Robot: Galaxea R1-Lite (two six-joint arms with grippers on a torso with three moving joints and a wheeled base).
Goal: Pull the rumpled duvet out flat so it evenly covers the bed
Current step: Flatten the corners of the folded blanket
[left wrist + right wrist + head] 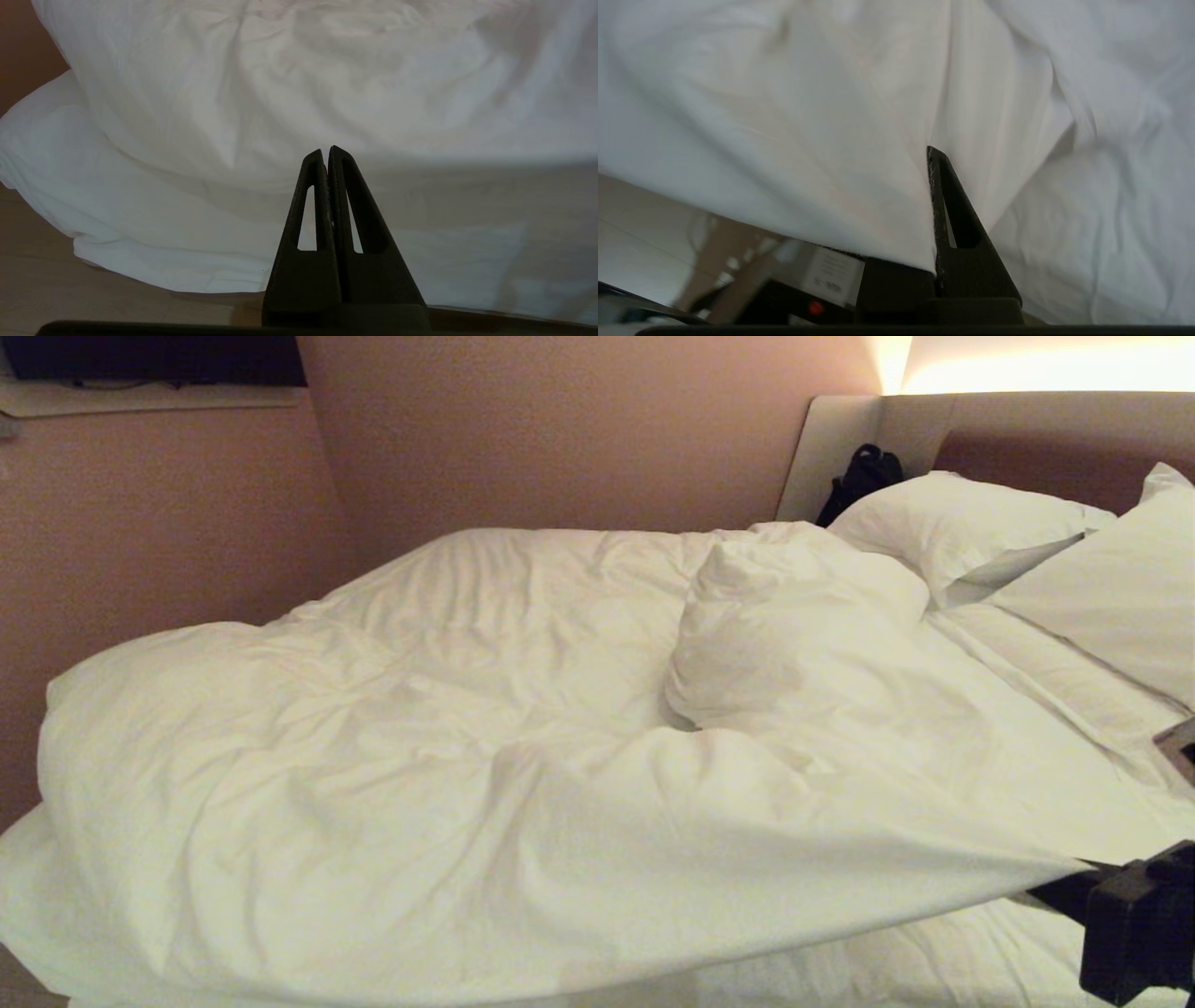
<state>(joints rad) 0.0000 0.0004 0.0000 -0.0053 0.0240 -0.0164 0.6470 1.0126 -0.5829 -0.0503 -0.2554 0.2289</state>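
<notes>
- My right gripper sits at the near right corner of the bed, and its fingers are pinched on the edge of the duvet; in the right wrist view the white cloth drapes over one finger and hides it.
- From that pinch the cloth runs in a taut line across the near side, lifted clear of the fitted sheet below it.
- The duvet lies over most of the mattress, bunched into a tall fold near the middle and spilling off the left end toward the floor.
- Two pillows sit at the head end on the right, with bare sheet showing between them and the duvet's top edge.
- My left gripper is parked low beside the bed, its jaws pressed together on nothing, facing the overhanging cloth.
- I judge the duvet soft, puffy and bulky: it should give no resistance to a pinch but drag with its own weight, so a single corner pull will likely stretch the cover more than shift the filling.
- The cotton cover looks thin and could slip out of a shallow bite; I think a deep hold on the hemmed edge or corner is safest.
- The centre fold probably needs a pull toward the pillows to flatten.
</notes>
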